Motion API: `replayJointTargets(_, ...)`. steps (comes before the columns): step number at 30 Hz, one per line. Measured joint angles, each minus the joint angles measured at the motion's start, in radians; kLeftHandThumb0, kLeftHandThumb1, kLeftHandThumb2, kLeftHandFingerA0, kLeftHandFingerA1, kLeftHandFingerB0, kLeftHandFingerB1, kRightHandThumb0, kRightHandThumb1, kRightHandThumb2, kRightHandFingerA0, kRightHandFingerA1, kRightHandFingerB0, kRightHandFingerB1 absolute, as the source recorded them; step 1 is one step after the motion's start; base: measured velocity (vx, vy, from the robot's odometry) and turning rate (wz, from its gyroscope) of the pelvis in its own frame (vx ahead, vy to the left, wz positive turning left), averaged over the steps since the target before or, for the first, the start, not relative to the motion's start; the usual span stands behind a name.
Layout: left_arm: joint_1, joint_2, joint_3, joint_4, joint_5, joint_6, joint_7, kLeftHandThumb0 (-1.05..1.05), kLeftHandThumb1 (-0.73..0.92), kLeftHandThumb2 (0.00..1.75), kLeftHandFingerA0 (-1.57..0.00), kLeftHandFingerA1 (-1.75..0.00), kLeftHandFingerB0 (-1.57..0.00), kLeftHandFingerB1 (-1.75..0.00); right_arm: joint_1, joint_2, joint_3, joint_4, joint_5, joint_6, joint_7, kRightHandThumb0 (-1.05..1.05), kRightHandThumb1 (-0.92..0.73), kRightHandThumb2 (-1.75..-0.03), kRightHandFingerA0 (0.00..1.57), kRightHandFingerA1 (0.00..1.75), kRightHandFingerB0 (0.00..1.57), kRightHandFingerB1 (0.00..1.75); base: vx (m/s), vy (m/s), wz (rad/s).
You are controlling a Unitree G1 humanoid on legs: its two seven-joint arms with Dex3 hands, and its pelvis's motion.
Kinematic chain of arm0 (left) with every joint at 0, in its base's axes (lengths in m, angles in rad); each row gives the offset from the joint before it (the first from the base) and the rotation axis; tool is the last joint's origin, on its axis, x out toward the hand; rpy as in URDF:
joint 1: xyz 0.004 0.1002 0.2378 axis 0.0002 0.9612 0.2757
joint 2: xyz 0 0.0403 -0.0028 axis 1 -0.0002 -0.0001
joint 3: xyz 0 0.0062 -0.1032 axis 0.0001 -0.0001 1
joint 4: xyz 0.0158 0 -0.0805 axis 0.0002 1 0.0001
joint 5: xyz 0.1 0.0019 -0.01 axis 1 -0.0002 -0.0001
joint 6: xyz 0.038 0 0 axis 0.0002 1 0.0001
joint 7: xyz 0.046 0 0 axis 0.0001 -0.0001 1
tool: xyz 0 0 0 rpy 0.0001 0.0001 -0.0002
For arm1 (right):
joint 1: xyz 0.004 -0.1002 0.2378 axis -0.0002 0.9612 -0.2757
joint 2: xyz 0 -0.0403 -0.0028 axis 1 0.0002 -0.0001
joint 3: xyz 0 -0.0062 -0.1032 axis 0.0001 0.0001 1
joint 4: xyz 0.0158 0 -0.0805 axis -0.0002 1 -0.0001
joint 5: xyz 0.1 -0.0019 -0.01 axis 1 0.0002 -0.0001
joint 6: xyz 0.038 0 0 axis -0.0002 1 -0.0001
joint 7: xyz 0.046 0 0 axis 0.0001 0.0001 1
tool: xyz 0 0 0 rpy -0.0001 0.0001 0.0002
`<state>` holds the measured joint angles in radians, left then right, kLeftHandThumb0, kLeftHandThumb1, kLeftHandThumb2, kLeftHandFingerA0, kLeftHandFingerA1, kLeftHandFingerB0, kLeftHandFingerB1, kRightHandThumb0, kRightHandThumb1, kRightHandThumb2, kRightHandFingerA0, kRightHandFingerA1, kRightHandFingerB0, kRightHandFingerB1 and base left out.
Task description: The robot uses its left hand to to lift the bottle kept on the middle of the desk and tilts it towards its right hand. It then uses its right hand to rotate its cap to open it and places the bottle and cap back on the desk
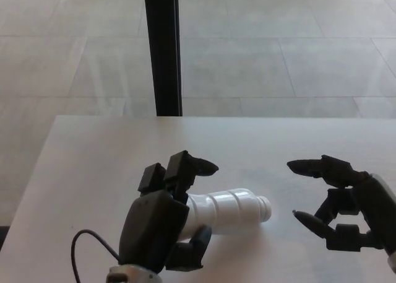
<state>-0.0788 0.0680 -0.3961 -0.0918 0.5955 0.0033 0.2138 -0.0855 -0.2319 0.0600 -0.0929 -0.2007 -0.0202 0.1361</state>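
A white ribbed bottle [232, 210] lies nearly level in my left hand [162, 224], its mouth pointing right toward my other hand. My left hand is shut on the bottle's base end, thumb underneath and two fingers over the top. The bottle's mouth [265, 207] looks bare and small; I cannot tell whether a cap is on it. My right hand [339, 202] is open a short way to the right of the mouth, fingers spread and nothing between them. No loose cap shows on the desk.
The white desk [93, 165] fills the lower half of the view, with its far edge at mid-height. A black vertical post [163, 47] stands beyond that edge over a tiled floor. A black cable [83, 246] loops by my left wrist.
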Motion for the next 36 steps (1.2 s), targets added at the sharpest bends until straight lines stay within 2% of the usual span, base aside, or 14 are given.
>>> replayJointTargets(4,0.005,0.037,-0.007,-0.030,0.011,0.037,-0.049,0.20,0.54,1.18,-0.96,-1.69,-0.88,-1.39,0.000,0.000,-0.001,0.000,0.000,0.000,0.000,-0.45,-0.60,-0.58,0.89,1.08,0.51,0.37,0.00,0.000,0.00)
replayJointTargets(5,0.006,0.050,-0.009,-0.040,0.015,0.050,-0.067,0.24,0.54,1.16,-1.18,-1.32,-1.04,-1.18,0.000,0.000,-0.002,0.000,0.000,0.000,0.000,-0.44,-0.61,-0.58,0.89,1.08,0.50,0.37,0.00,0.000,0.00)
replayJointTargets(6,0.006,0.059,-0.009,-0.048,0.018,0.061,-0.081,0.17,0.56,1.14,-0.94,-1.72,-0.85,-1.40,0.000,-0.001,-0.005,0.000,0.000,0.000,0.000,-0.44,-0.61,-0.58,0.89,1.07,0.50,0.38,0.00,0.000,0.00)
replayJointTargets(9,0.007,0.086,-0.011,-0.069,0.028,0.096,-0.125,0.18,0.58,1.09,-0.91,-1.71,-0.83,-1.39,0.000,-0.003,-0.015,0.000,0.001,0.000,0.000,-0.40,-0.62,-0.58,0.86,1.08,0.48,0.38,0.00,0.000,0.00)
replayJointTargets(10,0.008,0.094,-0.012,-0.076,0.031,0.107,-0.137,0.25,0.55,1.14,-1.13,-1.28,-1.02,-1.15,-0.001,-0.004,-0.020,0.000,0.001,0.000,0.000,-0.40,-0.62,-0.58,0.86,1.08,0.48,0.38,0.00,0.000,0.00)
replayJointTargets(11,0.010,0.103,-0.012,-0.083,0.034,0.120,-0.153,0.18,0.60,1.04,-0.89,-1.68,-0.83,-1.37,-0.001,-0.006,-0.026,0.000,0.002,0.000,0.000,-0.39,-0.62,-0.59,0.86,1.10,0.48,0.38,0.00,0.000,0.00)
replayJointTargets(12,0.011,0.112,-0.012,-0.088,0.037,0.130,-0.166,0.23,0.56,1.13,-1.11,-1.26,-1.00,-1.14,-0.002,-0.009,-0.031,0.000,0.002,0.000,0.000,-0.39,-0.61,-0.59,0.85,1.10,0.47,0.38,0.00,0.000,0.00)
replayJointTargets(13,0.013,0.123,-0.014,-0.094,0.041,0.143,-0.181,0.23,0.56,1.13,-1.11,-1.26,-1.00,-1.14,-0.002,-0.011,-0.035,0.000,0.002,0.000,0.000,-0.39,-0.61,-0.59,0.85,1.10,0.47,0.38,0.00,0.000,0.00)
replayJointTargets(14,0.014,0.133,-0.016,-0.099,0.046,0.157,-0.196,0.19,0.62,1.03,-0.89,-1.67,-0.83,-1.36,-0.002,-0.013,-0.039,0.000,0.003,0.000,0.000,-0.38,-0.61,-0.59,0.85,1.10,0.47,0.38,0.00,0.000,0.00)
replayJointTargets(15,0.015,0.139,-0.018,-0.102,0.050,0.171,-0.210,0.23,0.57,1.12,-1.10,-1.25,-0.99,-1.12,-0.003,-0.014,-0.043,0.000,0.003,0.001,0.000,-0.38,-0.61,-0.58,0.85,1.09,0.48,0.38,0.00,0.000,0.00)
replayJointTargets(18,0.017,0.158,-0.025,-0.111,0.066,0.209,-0.251,0.18,0.60,1.02,-0.89,-1.63,-0.86,-1.33,-0.007,-0.020,-0.056,0.000,0.005,0.001,0.000,-0.36,-0.61,-0.58,0.84,1.06,0.48,0.37,0.00,0.000,0.00)
replayJointTargets(21,0.017,0.175,-0.030,-0.113,0.086,0.247,-0.290,0.17,0.60,0.98,-0.92,-1.62,-0.89,-1.30,-0.018,-0.032,-0.074,0.000,0.007,0.001,0.000,-0.35,-0.61,-0.58,0.84,1.08,0.49,0.37,0.00,0.000,0.00)
replayJointTargets(30,-0.071,0.175,-0.113,-0.106,0.191,0.355,-0.387,-0.05,0.66,0.55,-0.81,-1.20,-0.65,-0.63,-0.045,-0.044,-0.083,0.000,0.006,0.001,0.000,-0.35,-0.62,-0.58,0.85,1.05,0.48,0.37,0.00,0.000,0.00)
replayJointTargets(36,-0.157,0.164,-0.174,-0.070,0.249,0.410,-0.472,-0.07,0.64,0.59,-0.78,-0.95,-0.49,-0.56,-0.046,-0.044,-0.083,0.000,0.006,0.001,0.000,-0.31,-0.62,-0.58,0.85,1.08,0.49,0.38,0.00,0.000,0.00)
